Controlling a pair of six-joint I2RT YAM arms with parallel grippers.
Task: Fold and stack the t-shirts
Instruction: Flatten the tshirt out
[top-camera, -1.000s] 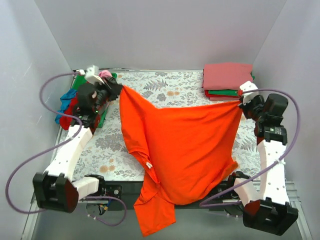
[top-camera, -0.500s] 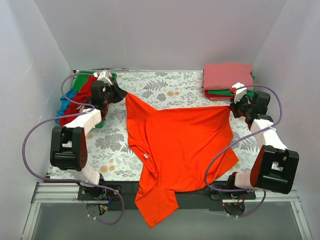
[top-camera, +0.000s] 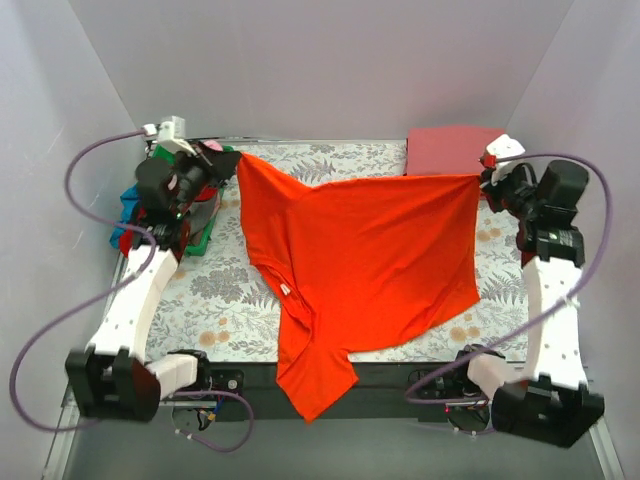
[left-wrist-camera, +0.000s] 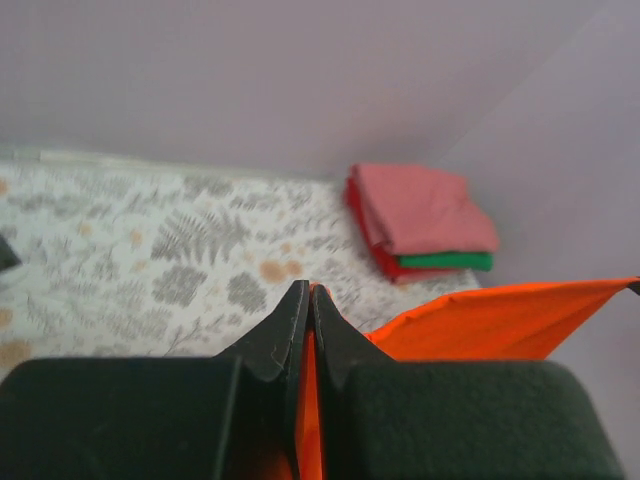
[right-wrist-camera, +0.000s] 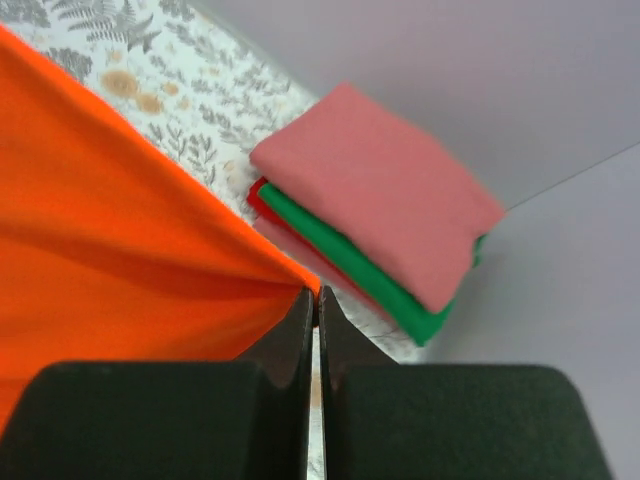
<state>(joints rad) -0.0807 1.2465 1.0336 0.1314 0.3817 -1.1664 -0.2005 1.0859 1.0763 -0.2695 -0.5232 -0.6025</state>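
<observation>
Two arms hold one bright orange-red t-shirt (top-camera: 370, 250) stretched between them above the floral table cloth (top-camera: 210, 290). The left gripper (top-camera: 231, 159) sits at the far left of the table, its jaws pressed together on one corner of the shirt. In the left wrist view the orange cloth runs as a thin strip between the two black fingers (left-wrist-camera: 275, 340), with no gap showing. The right gripper (top-camera: 483, 181) is at the far right, likewise clamped tight on the opposite corner (its wrist view shows the fabric drawn to a point right at the fingertips).

Between the two grips the shirt's far edge is pulled nearly taut, dipping a little left of centre. From that edge the cloth spreads toward the near side across the middle of the table, and one part hangs over the near edge, left of centre. A small white label (top-camera: 284, 290) shows on the shirt's left side.

A folded stack (top-camera: 450, 150) lies in the far right corner, just beyond the right gripper, with coral pink on top and green and red beneath. A loose heap (top-camera: 130, 205) of blue, deep red and light pink shirts in a green basket sits at the far left edge, beside the left arm. Purple cables (top-camera: 80, 180) loop out from both arms.
</observation>
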